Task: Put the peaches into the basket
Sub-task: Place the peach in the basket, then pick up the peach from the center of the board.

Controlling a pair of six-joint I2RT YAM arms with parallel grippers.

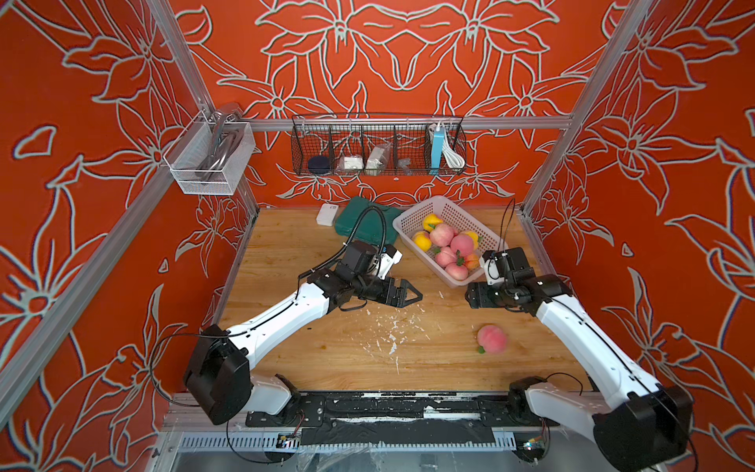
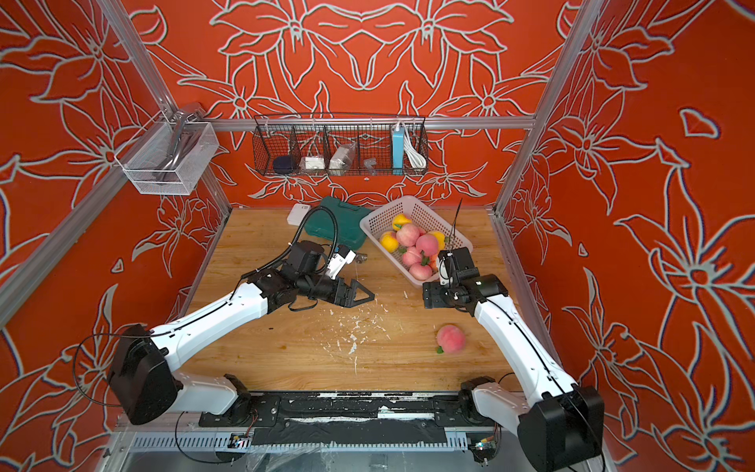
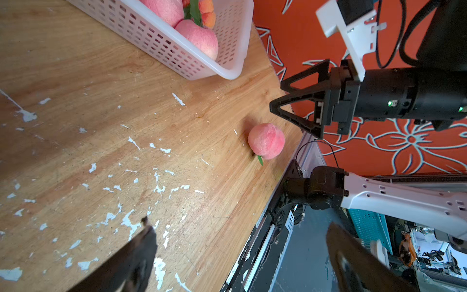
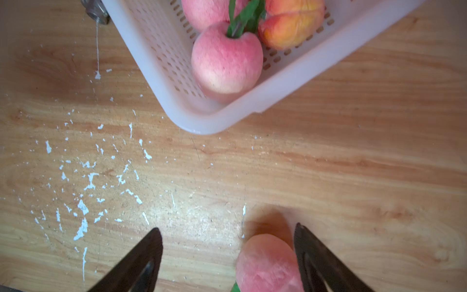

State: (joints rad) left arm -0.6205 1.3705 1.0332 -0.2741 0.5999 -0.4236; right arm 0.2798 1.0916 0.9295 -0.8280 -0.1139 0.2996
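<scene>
Peaches lie heaped in the basket in both top views. Pink ones run down its middle, yellow ones sit toward its far end, and an orange one lies against its right wall. One pink peach is not in with them. You will find it lying on the wooden table, out past the basket's near corner and well apart from it, with a small green leaf poking from beneath.

Your right gripper hangs above the wood between the basket's near corner and that loose peach, jaws parted and holding nothing. In its own wrist view the peach shows close against one finger, yet the left wrist view shows the fruit resting on the table, clear of the gripper.

Your left gripper is spread wide and empty too. It hovers off the basket's left long side and points toward its near corner. White flecks dot the wood in front of the basket. A dark green case lies at the basket's far left side; whether the two touch, you cannot tell.
</scene>
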